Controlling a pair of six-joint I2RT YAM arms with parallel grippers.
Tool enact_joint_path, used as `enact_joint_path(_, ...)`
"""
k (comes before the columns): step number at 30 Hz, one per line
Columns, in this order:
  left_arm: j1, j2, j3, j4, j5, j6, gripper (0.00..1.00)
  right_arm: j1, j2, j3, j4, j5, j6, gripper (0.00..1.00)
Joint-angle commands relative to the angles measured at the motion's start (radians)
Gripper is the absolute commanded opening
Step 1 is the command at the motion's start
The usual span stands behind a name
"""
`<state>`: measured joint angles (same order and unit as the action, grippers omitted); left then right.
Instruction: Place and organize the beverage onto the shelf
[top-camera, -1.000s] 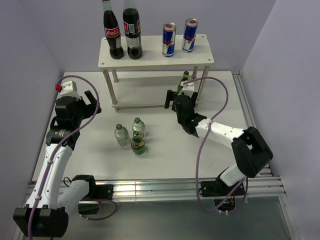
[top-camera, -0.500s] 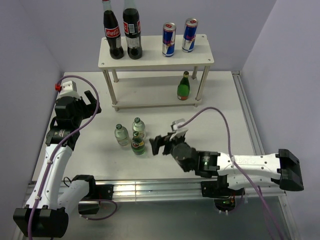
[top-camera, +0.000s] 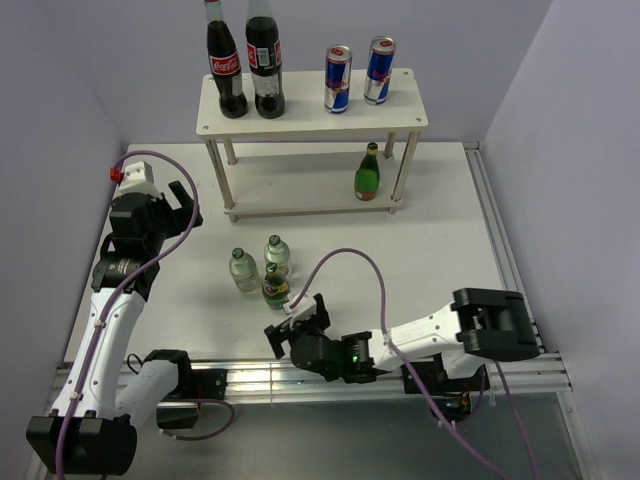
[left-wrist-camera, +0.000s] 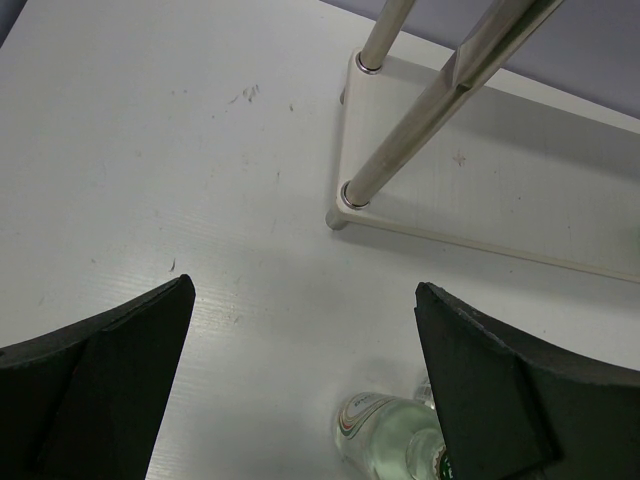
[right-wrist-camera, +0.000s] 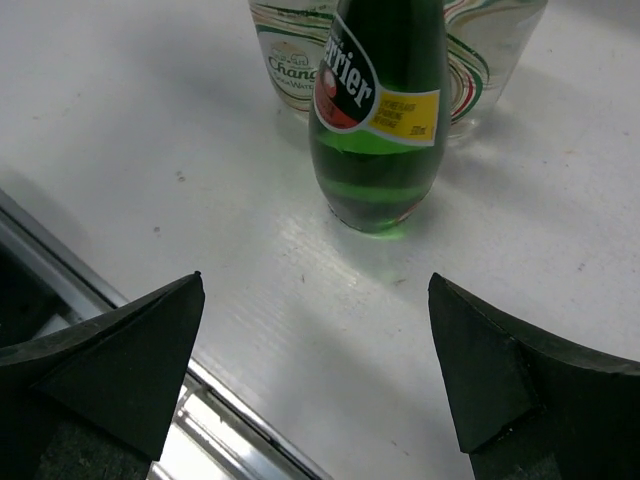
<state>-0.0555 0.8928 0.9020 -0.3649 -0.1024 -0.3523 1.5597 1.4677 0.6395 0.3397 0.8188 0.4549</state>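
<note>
The cream shelf (top-camera: 400, 112) holds two blue-and-silver cans (top-camera: 338, 79) (top-camera: 379, 70) on its top board. One green bottle (top-camera: 367, 173) stands on its lower board. A second green bottle (top-camera: 276, 287) and two clear bottles (top-camera: 241, 270) (top-camera: 277, 254) stand together on the table. My right gripper (top-camera: 293, 322) is open and empty, low at the table's near edge, just short of that green bottle (right-wrist-camera: 385, 110), with its fingertips (right-wrist-camera: 170, 320) apart from it. My left gripper (top-camera: 180, 205) is open and empty, left of the shelf. Its wrist view shows one clear bottle (left-wrist-camera: 385, 440) and the lower board (left-wrist-camera: 500, 190).
Two tall cola bottles (top-camera: 225, 65) (top-camera: 264, 60) stand on the left of the top board. The metal rail (right-wrist-camera: 230, 420) of the table's near edge runs right below my right gripper. Shelf legs (left-wrist-camera: 400, 140) rise ahead of my left gripper.
My right gripper has left the green bottle standing on the lower board. It has swung back to the near edge and come up low in front of the table's green bottle. The left arm has not moved.
</note>
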Motion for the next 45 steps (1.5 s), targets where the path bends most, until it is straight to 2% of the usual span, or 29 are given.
enact_joint_path(1,0.005,-0.015,0.009,0.018,0.007,0.021,0.99,-0.013,0.089,0.090,0.127,0.095,-0.028,1.00)
enact_joint_path(5,0.005,-0.014,0.011,0.018,0.010,0.021,0.99,-0.056,0.163,0.111,0.208,0.120,-0.042,1.00)
enact_joint_path(13,0.005,-0.015,0.011,0.021,0.018,0.019,0.99,-0.136,0.327,0.222,0.263,0.152,-0.090,1.00)
enact_joint_path(27,0.005,-0.020,0.012,0.020,0.029,0.019,0.99,-0.216,0.421,0.267,0.306,0.163,-0.071,1.00)
enact_joint_path(29,0.005,-0.017,0.012,0.021,0.030,0.019,0.99,-0.217,0.434,0.270,0.311,0.161,-0.067,0.97)
enact_joint_path(32,0.005,-0.017,0.014,0.020,0.029,0.019,0.99,-0.220,0.445,0.275,0.297,0.157,-0.033,0.81)
enact_joint_path(33,0.005,-0.017,0.012,0.020,0.027,0.019,0.99,-0.222,0.445,0.272,0.292,0.157,-0.027,0.66)
enact_joint_path(35,0.005,-0.017,0.014,0.020,0.027,0.019,0.99,-0.222,0.442,0.269,0.275,0.158,-0.006,0.52)
enact_joint_path(36,0.005,-0.015,0.012,0.020,0.026,0.019,0.99,-0.221,0.439,0.267,0.268,0.160,-0.001,0.39)
enact_joint_path(38,0.005,-0.015,0.014,0.020,0.026,0.019,0.99,-0.221,0.430,0.264,0.237,0.163,0.014,0.21)
enact_joint_path(39,0.005,-0.017,0.012,0.020,0.026,0.019,0.99,-0.220,0.416,0.258,0.225,0.171,0.031,0.07)
enact_joint_path(40,0.005,-0.017,0.012,0.020,0.026,0.019,0.99,-0.220,0.408,0.253,0.199,0.177,0.042,0.01)
enact_joint_path(41,0.005,-0.015,0.014,0.021,0.026,0.019,0.99,-0.219,0.399,0.249,0.187,0.181,0.060,0.00)
enact_joint_path(45,0.006,-0.018,0.012,0.018,0.024,0.021,0.99,-0.205,0.301,0.204,0.099,0.232,0.117,0.00)
